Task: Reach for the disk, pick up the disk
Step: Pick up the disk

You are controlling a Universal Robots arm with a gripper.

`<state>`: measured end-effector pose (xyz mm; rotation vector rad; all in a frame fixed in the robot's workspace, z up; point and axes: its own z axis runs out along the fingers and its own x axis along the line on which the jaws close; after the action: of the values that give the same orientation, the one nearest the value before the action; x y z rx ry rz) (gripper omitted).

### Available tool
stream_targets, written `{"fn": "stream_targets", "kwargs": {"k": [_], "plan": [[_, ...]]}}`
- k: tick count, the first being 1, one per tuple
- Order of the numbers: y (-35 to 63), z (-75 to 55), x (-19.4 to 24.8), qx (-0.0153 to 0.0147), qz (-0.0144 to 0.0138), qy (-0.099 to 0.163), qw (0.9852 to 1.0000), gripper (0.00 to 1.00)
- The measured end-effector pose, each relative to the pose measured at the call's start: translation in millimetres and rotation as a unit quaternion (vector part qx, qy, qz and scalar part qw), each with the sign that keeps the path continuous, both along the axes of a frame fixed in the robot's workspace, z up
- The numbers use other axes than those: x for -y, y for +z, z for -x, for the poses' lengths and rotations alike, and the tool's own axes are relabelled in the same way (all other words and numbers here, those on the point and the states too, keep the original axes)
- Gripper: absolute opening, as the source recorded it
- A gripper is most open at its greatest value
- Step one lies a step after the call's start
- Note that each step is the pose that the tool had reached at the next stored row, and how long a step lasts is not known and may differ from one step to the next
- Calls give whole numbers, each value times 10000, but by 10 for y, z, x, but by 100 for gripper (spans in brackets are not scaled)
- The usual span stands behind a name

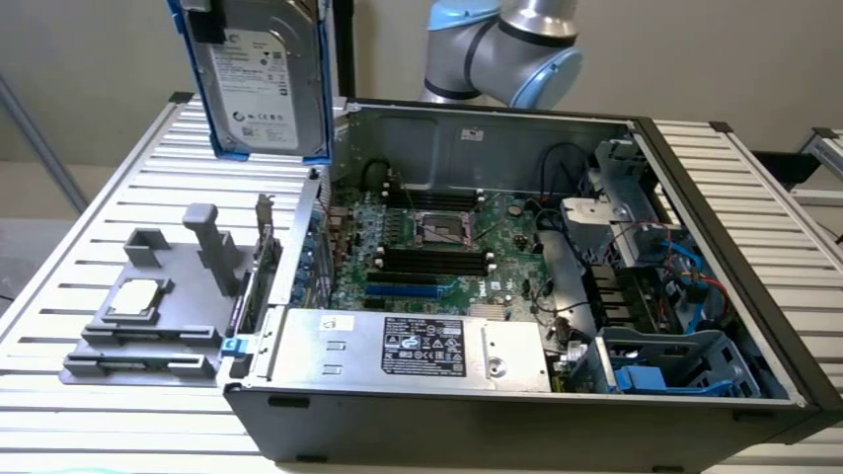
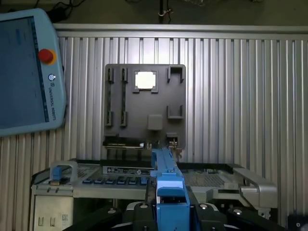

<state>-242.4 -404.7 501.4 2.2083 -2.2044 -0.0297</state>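
evidently the pick-up is as good as done: the gripper (image 2: 171, 211) has its jaws clamped on the blue-railed disk (image 1: 264, 84), which hangs upright above the slatted table (image 1: 93, 217), beside the open computer case (image 1: 527, 425) at the exterior view's left. a grey fixture (image 1: 172, 331) bearing a small silver chip (image 1: 136, 296) lies below, well apart, and nothing looks to stand in the way.

A ribbed aluminium table (image 1: 132, 178) carries an open desktop computer case (image 1: 527, 425) and, just beside it toward the exterior view's left, a grey fixture tray (image 1: 145, 336). A teach pendant (image 2: 24, 72) overlaps one table edge.
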Motion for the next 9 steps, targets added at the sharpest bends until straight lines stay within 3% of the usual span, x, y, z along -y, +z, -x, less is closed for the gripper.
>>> {"fn": "stream_targets", "kwargs": {"k": [9], "plan": [[0,-410,117,1,-72,0,10000,33]]}}
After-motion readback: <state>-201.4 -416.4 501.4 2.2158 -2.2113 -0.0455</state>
